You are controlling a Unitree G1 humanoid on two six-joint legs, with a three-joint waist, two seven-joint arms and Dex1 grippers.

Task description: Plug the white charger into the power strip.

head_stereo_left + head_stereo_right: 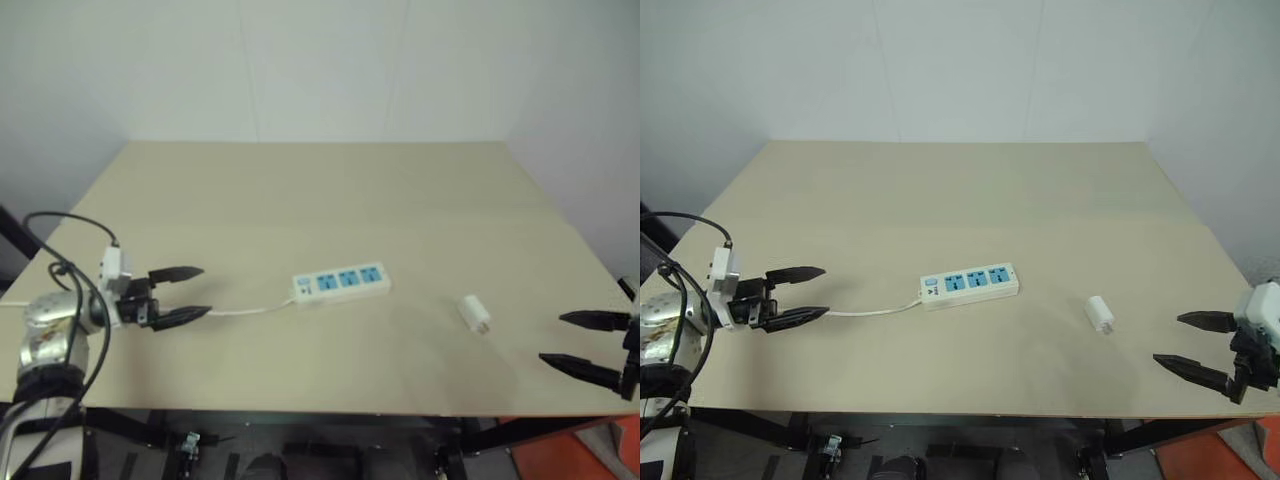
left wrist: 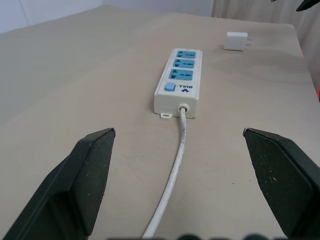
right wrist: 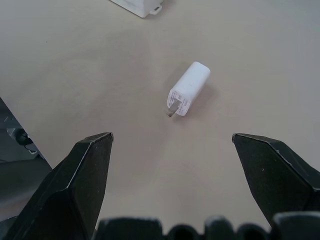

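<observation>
- While both sets of jaws stand spread and empty, nothing is plugged in yet.
- White charger [image 3: 189, 89] lies on the surface ahead of the right gripper [image 1: 1188, 345].
- Power strip [image 2: 179, 81] lies ahead of the left gripper [image 1: 180, 296]; grasping and inserting remain.

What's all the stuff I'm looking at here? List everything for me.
power strip: one, white with three blue socket faces, lying near the middle of the table.
cord: one, thin and white, running from the strip's switch end toward the robot's left side.
white charger: one, white, lying on its side on the table, to the right of the strip and apart from it.
table: one, beige, against a white wall.
left gripper: one, black, jaws open, hovering beside the cord.
right gripper: one, black, jaws open, at the table's right edge, short of the charger.
</observation>
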